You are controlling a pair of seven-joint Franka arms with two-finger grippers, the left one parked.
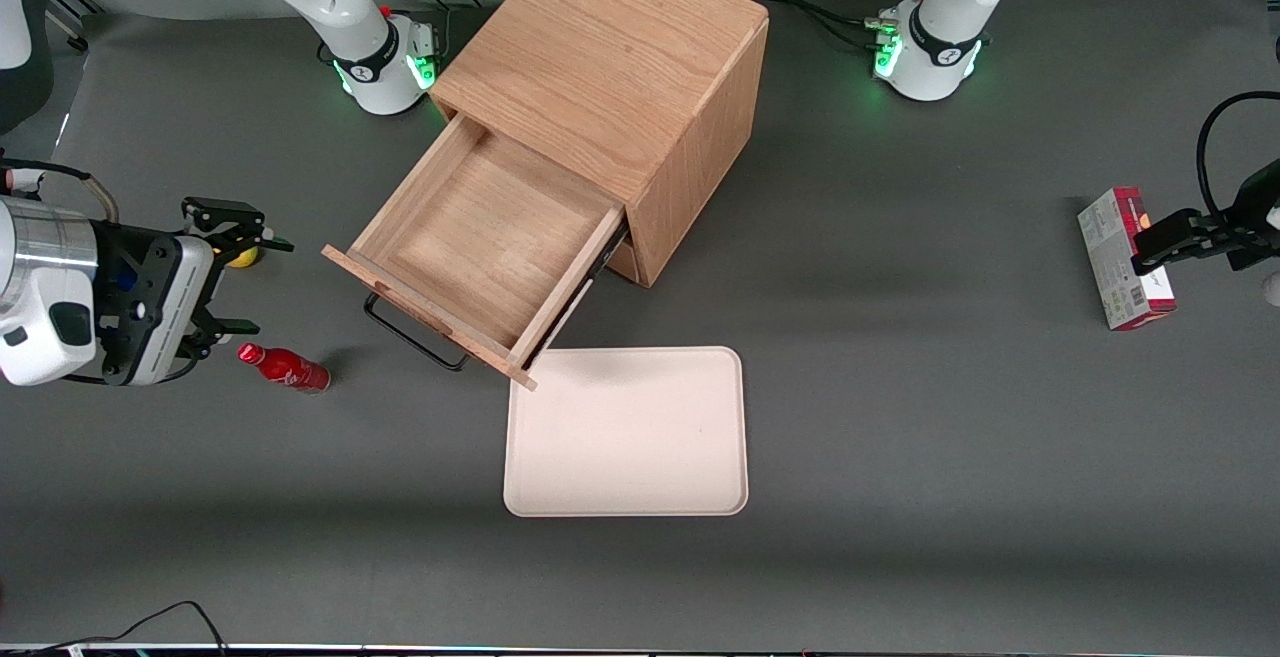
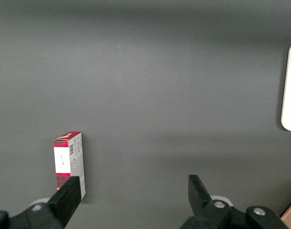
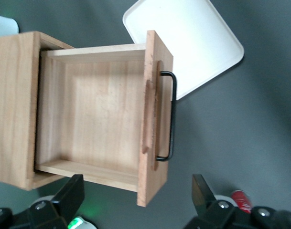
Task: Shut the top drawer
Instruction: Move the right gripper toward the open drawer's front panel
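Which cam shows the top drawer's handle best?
Right wrist view: the black handle on the open top drawer shows whole, above the open gripper in the picture. Front view shows it partly under the drawer front. Left wrist view: none.

The right arm reaches in high over the working arm's end of the table (image 1: pixel 900 437), its white and silver wrist lying roughly level; the gripper (image 1: pixel 238 277) points along the table toward its middle, held above the surface and touching nothing; its two black fingers (image 3: pixel 71 193) stand wide apart, with nothing between them.
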